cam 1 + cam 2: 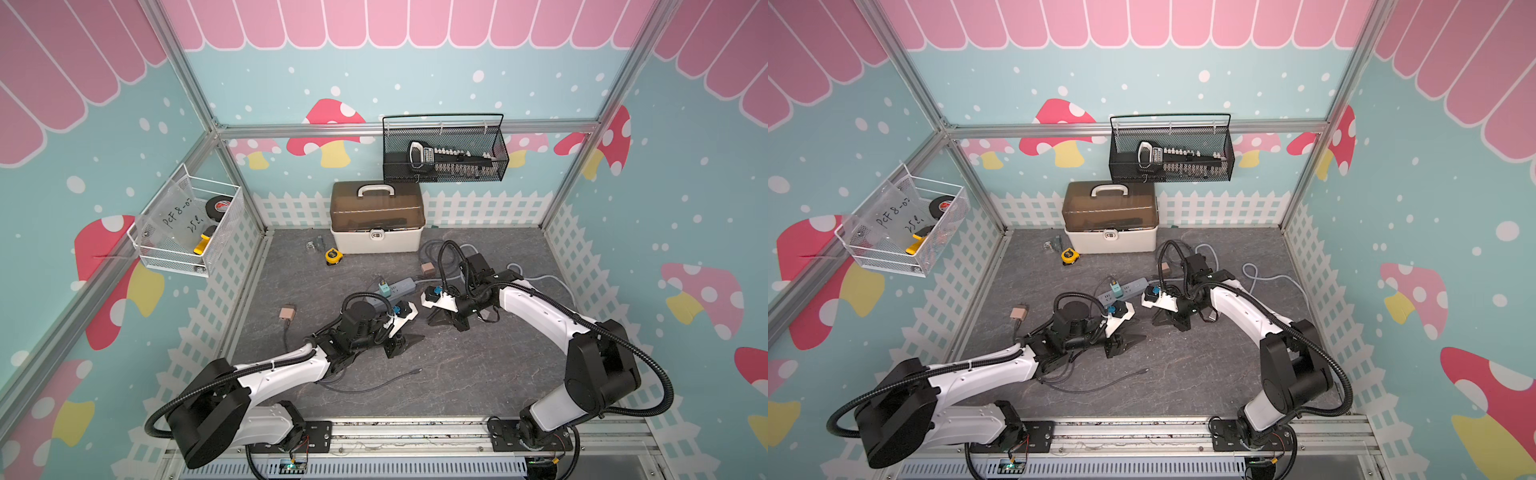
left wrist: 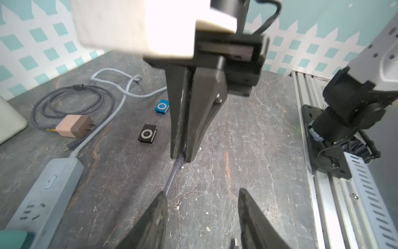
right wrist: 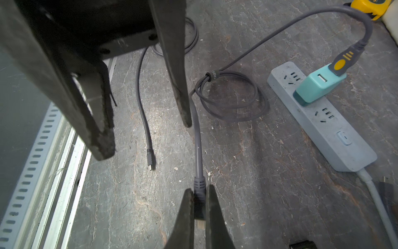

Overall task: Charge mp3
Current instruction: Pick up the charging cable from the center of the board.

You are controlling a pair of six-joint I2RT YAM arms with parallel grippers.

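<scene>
Grippers faced each other, tip to tip, near the middle of the grey table [image 1: 478, 374] as I watched from the remote station. The right gripper [image 3: 199, 191] was pinched narrow on the small plug end of the grey cable [image 3: 198, 146], and the plug's metal tip showed between its jaws. The left gripper [image 2: 202, 193] stood wide with nothing in it. The cable ran just beside one of its fingers [image 2: 158, 207]; I could not tell whether they touched.

From the plug, the cable led back through a tied coil and up to the teal charger [image 3: 318, 86]. The charger sat plugged into the power strip [image 3: 323, 125], which lay between the two grippers and the table's far edge.

The black player [image 2: 147, 133] and the blue player [image 2: 162, 106] lay flat on the table beyond the right gripper, a little apart from each other, with no cable plugged in. They showed clearly only in the left wrist view, since the right arm covered that spot in both top views. Near them lay a brown adapter [image 2: 73, 129] beside its own coiled cord.

A loose cord [image 3: 148, 138] with a small plug lay toward the table's near edge, by the left arm. A toolbox [image 1: 376, 220] stood against the far edge, with a yellow tape measure [image 1: 332, 255] just in front of it.
</scene>
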